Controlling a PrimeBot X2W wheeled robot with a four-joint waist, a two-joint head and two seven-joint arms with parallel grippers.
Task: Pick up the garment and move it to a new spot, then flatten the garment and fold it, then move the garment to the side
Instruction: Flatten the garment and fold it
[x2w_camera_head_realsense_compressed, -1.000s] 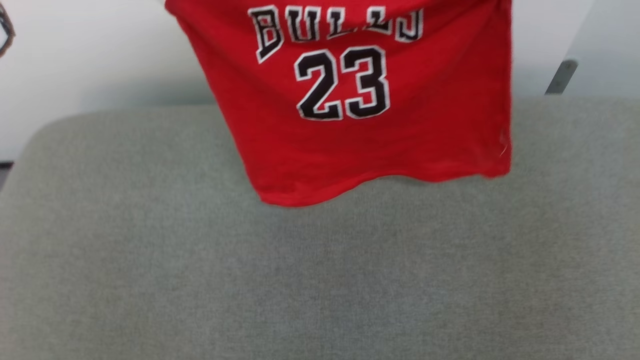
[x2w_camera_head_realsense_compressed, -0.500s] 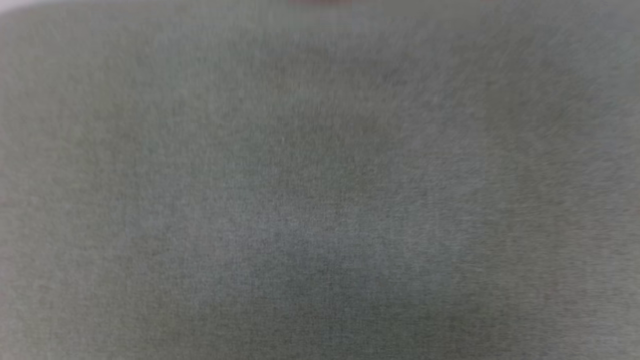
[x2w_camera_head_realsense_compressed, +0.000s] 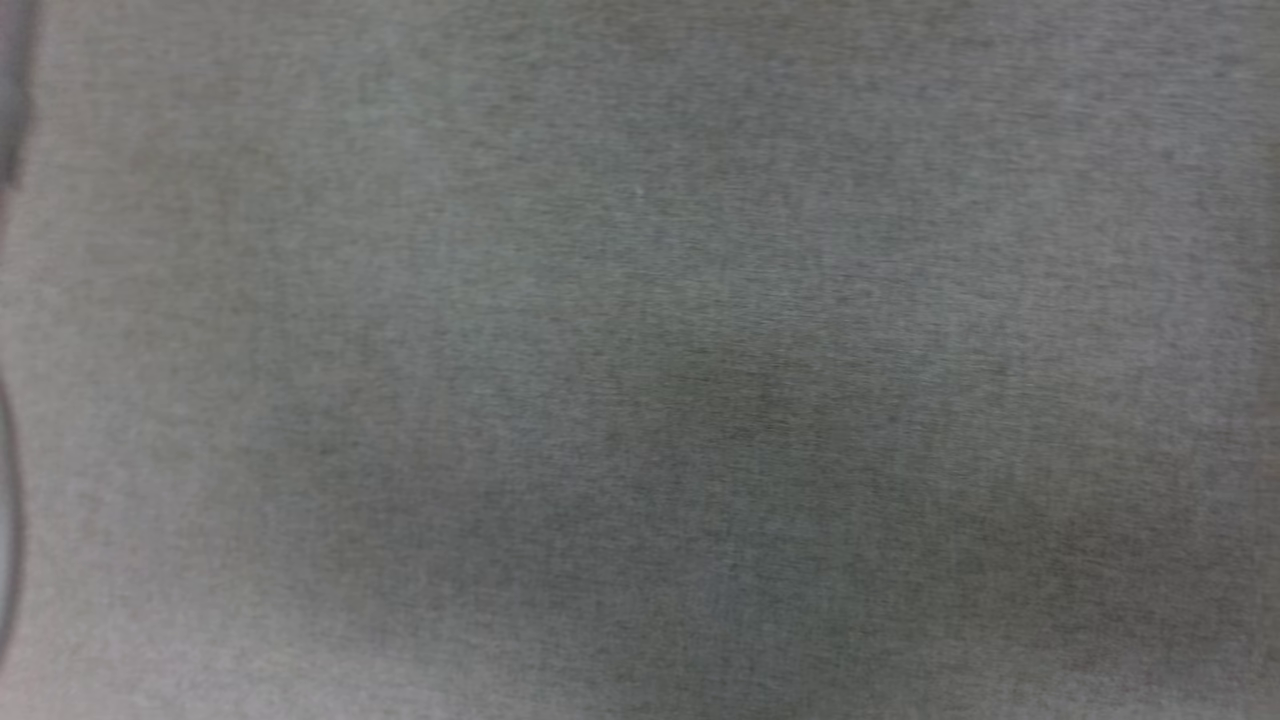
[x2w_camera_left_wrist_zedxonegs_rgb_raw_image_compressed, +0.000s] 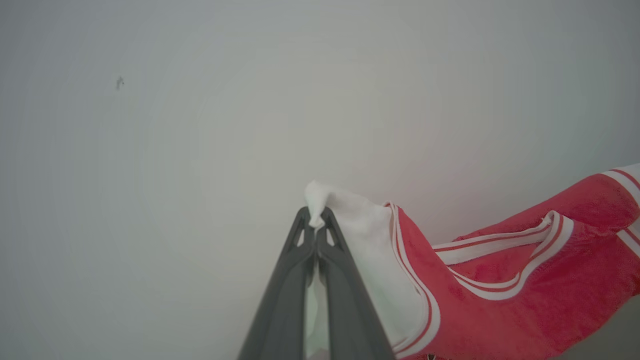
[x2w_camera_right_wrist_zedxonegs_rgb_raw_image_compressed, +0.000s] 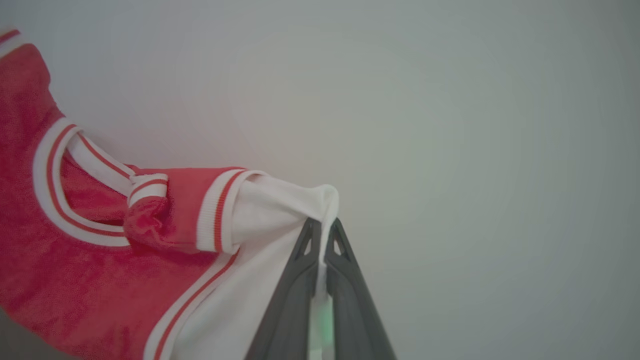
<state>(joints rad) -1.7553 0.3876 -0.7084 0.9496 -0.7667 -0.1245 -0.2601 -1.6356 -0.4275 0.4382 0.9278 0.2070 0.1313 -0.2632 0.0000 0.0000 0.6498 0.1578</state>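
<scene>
1. Overhead, the head view is a blurred grey fabric surface (x2w_camera_head_realsense_compressed: 640, 200) with a darker shadow patch at centre and lower centre. A dark strip (x2w_camera_head_realsense_compressed: 10, 100) runs down the far left edge, too blurred to identify.
2. Left wrist view: the left gripper (x2w_camera_left_wrist_zedxonegs_rgb_raw_image_compressed: 316, 220) rises from bottom centre, its two dark fingers (x2w_camera_left_wrist_zedxonegs_rgb_raw_image_compressed: 290, 280) pressed together and pinching a fold of white sleeve cloth at the tips. From there the garment (x2w_camera_left_wrist_zedxonegs_rgb_raw_image_compressed: 525, 310) hangs off towards the lower right, white first, then red with red-white striped trim. Behind it is a pale wall (x2w_camera_left_wrist_zedxonegs_rgb_raw_image_compressed: 150, 150).
3. Right wrist view: the right gripper (x2w_camera_right_wrist_zedxonegs_rgb_raw_image_compressed: 322, 227) also comes up from bottom centre, fingers clamped on white sleeve cloth that peaks just above the tips. Here the garment spreads to the left and lower left, and the striped neck trim (x2w_camera_right_wrist_zedxonegs_rgb_raw_image_compressed: 41, 190) loops at the left of the frame.
</scene>
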